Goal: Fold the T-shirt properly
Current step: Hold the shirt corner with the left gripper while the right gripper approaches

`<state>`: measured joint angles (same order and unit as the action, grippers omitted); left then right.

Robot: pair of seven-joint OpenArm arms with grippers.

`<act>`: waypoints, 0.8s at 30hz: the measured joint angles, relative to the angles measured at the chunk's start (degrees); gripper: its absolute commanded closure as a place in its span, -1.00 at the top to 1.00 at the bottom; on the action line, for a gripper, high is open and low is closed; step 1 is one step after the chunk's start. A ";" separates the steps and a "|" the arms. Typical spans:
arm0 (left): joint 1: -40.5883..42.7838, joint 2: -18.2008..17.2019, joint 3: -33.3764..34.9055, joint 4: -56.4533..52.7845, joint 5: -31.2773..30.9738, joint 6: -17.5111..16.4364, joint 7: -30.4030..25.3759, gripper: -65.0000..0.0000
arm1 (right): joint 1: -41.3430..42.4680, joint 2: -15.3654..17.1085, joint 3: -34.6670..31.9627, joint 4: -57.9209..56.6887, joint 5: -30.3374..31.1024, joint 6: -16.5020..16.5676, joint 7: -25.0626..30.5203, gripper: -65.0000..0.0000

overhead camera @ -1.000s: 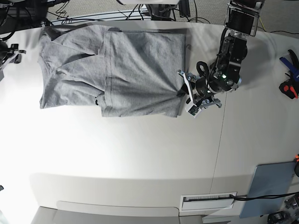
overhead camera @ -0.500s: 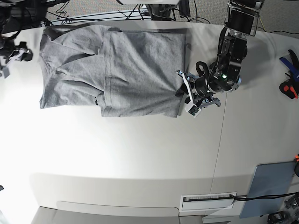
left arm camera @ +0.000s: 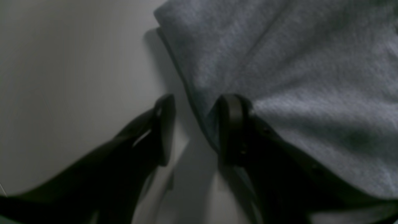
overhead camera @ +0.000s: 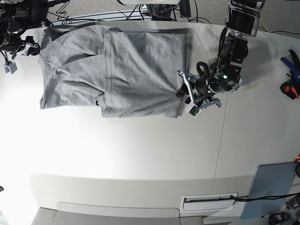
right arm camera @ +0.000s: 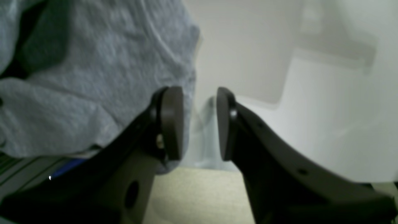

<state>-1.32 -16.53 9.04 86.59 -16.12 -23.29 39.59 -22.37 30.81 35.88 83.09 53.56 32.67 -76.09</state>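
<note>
While the left gripper (left arm camera: 194, 130) straddles the T-shirt (left arm camera: 279, 68) hem, jaws apart, the right gripper (right arm camera: 199, 124), also open, has reached the opposite edge; overhead, the shirt lies half-folded on the table (overhead camera: 140, 154), both ends nearly ready to pinch.

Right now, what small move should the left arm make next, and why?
Probably close the left gripper on the T-shirt edge. In the left wrist view its open jaws straddle the hem, one finger over the cloth, the other on bare table. The right gripper hangs open at the far edge.
</note>
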 measured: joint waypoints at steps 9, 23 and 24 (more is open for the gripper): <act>0.00 -0.02 0.00 0.00 0.00 -0.02 0.00 -0.29 | 0.00 -0.02 0.00 -0.02 -1.77 1.25 4.04 -0.43; -0.02 0.00 0.00 0.00 0.00 -0.02 0.00 -0.29 | 0.66 0.33 -9.99 0.17 -0.72 -2.36 10.10 -0.43; -0.02 0.00 0.00 0.00 0.00 -0.02 0.00 -0.29 | 0.98 0.31 -10.38 0.17 -0.74 -2.62 10.19 -0.43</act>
<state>-1.34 -16.53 9.04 86.59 -16.12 -23.31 39.59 -21.39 31.11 25.50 83.26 52.82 30.04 -65.91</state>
